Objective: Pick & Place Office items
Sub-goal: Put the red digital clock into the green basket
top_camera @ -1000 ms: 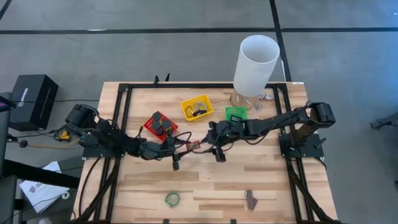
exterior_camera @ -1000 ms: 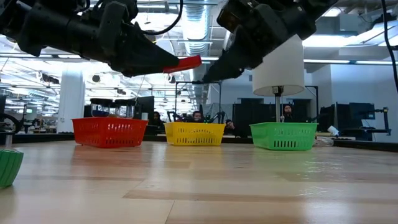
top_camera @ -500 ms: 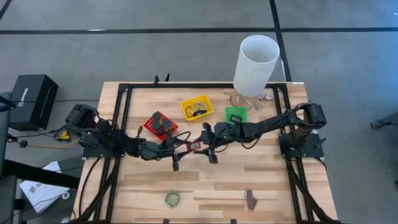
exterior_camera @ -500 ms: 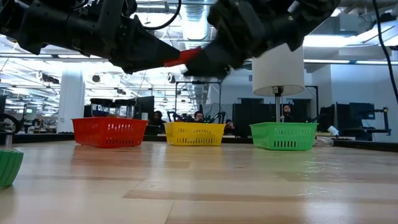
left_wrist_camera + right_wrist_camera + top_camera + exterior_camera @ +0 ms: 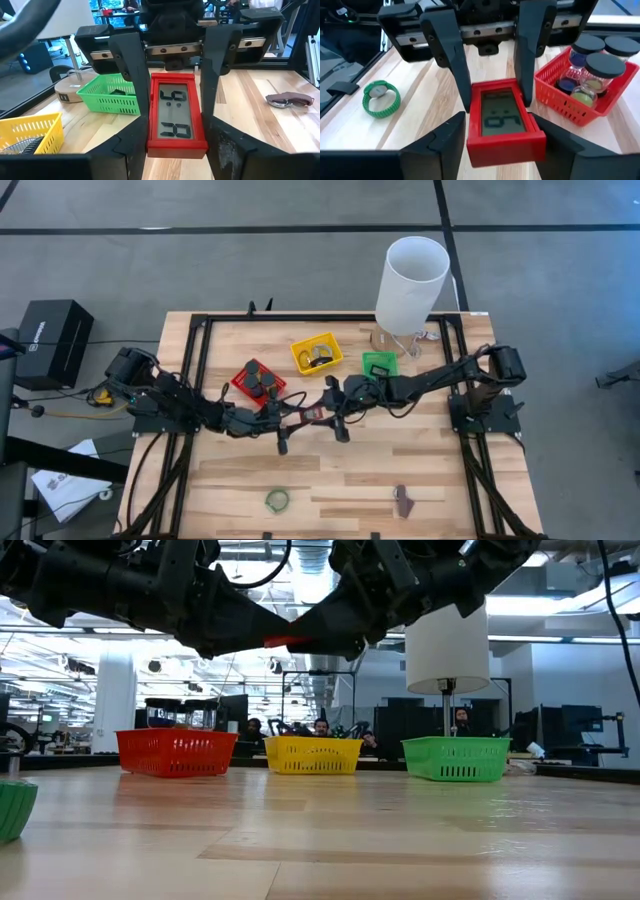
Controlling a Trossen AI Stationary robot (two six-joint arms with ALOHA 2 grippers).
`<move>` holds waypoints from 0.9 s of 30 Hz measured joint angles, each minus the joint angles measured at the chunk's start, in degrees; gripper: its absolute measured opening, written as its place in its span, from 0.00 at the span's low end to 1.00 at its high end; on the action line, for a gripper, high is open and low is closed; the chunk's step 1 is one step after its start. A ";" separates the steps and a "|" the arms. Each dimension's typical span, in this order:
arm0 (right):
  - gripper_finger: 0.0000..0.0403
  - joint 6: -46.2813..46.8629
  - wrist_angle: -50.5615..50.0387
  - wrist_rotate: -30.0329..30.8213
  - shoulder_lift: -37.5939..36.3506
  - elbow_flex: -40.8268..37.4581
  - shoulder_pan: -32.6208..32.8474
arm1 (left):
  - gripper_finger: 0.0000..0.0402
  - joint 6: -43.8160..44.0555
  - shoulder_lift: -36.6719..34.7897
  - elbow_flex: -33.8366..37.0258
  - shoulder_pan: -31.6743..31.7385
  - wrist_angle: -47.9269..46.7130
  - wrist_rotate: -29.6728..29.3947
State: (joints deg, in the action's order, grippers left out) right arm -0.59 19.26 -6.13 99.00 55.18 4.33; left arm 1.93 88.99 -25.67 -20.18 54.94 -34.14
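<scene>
The red block (image 5: 313,414), a small red-framed display, hangs in the air over the table's middle between both grippers. My left gripper (image 5: 300,417) comes from the table's left and is shut on one end. My right gripper (image 5: 328,412) comes from the right and is shut on the other end. In the low view the block (image 5: 290,641) shows as a red sliver between the two dark grippers. A green ring (image 5: 277,500) and a folded pair of brown sunglasses (image 5: 402,500) lie flat near the table's near edge. My left gripper (image 5: 176,137) pinches the red block's end nearest to it (image 5: 176,146) between its two fingers, one on each long side. The fingers (image 5: 131,145) come level from the table's left, along the block. The block is lifted clear, level, display up. My right gripper (image 5: 502,132) pinches the block's opposite end (image 5: 504,144) between its two fingers, one on each long side. The fingers (image 5: 445,142) come slanting down from the table's right, along the block. Its fingertips stand close to the left gripper's fingertips (image 5: 451,60).
A red bin (image 5: 258,380) holding black-lidded jars, a yellow bin (image 5: 316,353) and a green bin (image 5: 379,364) stand in a row behind the grippers. A tall white cylinder (image 5: 412,275) stands at the far right edge. Bare wood lies toward the near edge.
My right gripper has moved toward the table's left, up to the red block that my left gripper holds aloft. Its fingers now lie along the block's free end. The left gripper and the block have stayed in place.
</scene>
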 joint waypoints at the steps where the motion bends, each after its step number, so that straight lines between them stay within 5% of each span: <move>1: 0.48 -0.01 -0.24 0.00 0.00 0.00 -0.01 | 0.40 0.00 0.00 0.02 0.00 -0.06 0.03; 9: 0.38 -0.01 -0.36 0.02 0.00 0.00 -0.01 | 0.41 0.02 0.02 0.03 -0.02 -0.05 0.06; 27: 0.43 0.18 -0.01 0.02 0.00 -0.04 0.26 | 0.40 0.02 0.02 0.04 -0.02 0.00 0.03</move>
State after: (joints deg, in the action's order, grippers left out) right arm -0.41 19.25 -6.11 99.00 55.13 4.59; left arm 1.95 89.01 -25.63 -20.21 54.94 -34.11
